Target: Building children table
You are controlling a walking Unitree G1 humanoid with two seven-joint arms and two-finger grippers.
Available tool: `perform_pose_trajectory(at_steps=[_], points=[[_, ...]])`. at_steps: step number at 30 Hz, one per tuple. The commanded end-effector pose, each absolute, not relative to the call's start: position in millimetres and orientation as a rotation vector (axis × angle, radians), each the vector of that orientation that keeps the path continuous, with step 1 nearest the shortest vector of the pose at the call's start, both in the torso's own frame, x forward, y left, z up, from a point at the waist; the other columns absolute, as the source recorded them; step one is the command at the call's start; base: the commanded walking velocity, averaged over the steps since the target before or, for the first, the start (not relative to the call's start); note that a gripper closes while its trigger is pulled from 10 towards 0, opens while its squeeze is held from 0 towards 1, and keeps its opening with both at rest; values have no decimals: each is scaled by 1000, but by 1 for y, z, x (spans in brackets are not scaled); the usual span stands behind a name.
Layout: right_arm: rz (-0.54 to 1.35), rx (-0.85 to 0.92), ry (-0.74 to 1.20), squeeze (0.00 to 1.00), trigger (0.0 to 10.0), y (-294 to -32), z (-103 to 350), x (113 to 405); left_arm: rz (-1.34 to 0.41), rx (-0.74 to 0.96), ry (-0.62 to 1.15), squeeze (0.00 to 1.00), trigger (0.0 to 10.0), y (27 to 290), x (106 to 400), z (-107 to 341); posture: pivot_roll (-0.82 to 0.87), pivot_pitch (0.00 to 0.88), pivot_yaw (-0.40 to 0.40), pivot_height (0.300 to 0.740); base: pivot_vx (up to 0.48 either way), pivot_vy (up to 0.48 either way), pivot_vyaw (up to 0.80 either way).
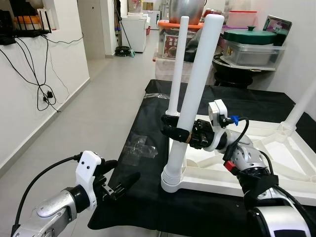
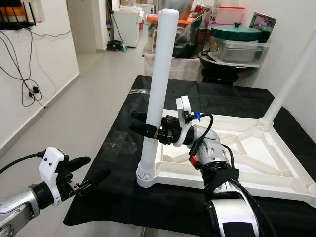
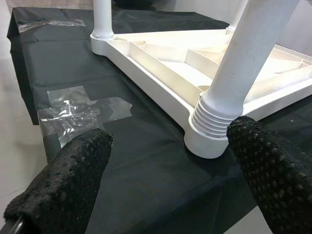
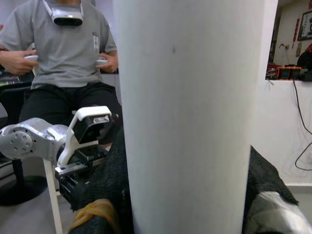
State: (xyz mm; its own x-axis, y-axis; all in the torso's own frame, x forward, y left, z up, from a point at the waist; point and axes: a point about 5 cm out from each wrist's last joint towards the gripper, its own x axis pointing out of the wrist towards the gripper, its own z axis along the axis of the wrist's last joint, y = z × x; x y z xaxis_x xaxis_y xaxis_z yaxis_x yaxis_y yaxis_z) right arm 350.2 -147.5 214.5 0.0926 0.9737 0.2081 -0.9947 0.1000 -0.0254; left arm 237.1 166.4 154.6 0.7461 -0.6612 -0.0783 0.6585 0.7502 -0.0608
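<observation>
While upright, table leg (smooth white).

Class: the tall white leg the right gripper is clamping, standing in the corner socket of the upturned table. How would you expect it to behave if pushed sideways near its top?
The white leg looks like rigid plastic, so it would probably lever, not bend. It leans slightly in its socket, so it may wobble. The right gripper around it should limit tipping.

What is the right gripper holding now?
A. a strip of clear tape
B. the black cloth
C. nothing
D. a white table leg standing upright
D: the right gripper is closed around the upright white table leg, whose base sits in the corner of the upturned tabletop.
</observation>
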Motion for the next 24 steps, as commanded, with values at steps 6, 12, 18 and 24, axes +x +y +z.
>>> perform_pose_trajectory(at_steps=[6, 12, 18, 24], points=[[1410, 120, 14, 0, 0, -148, 178, 349, -723, -16, 105, 0, 10000, 166, 237, 151, 139, 0, -63, 740, 0, 0, 0], [1377, 118, 21, 0, 0, -148, 174, 349, -720, -19, 106, 0, 10000, 166, 237, 151, 137, 0, -62, 740, 0, 0, 0], [1196, 101, 14, 0, 0, -156, 165, 352, -715, -21, 103, 0, 10000, 166, 238, 150, 119, 0, -61, 740, 0, 0, 0], [1016, 96, -9, 0, 0, -165, 160, 353, -710, -31, 101, 0, 10000, 164, 239, 149, 111, 0, -61, 740, 0, 0, 0]])
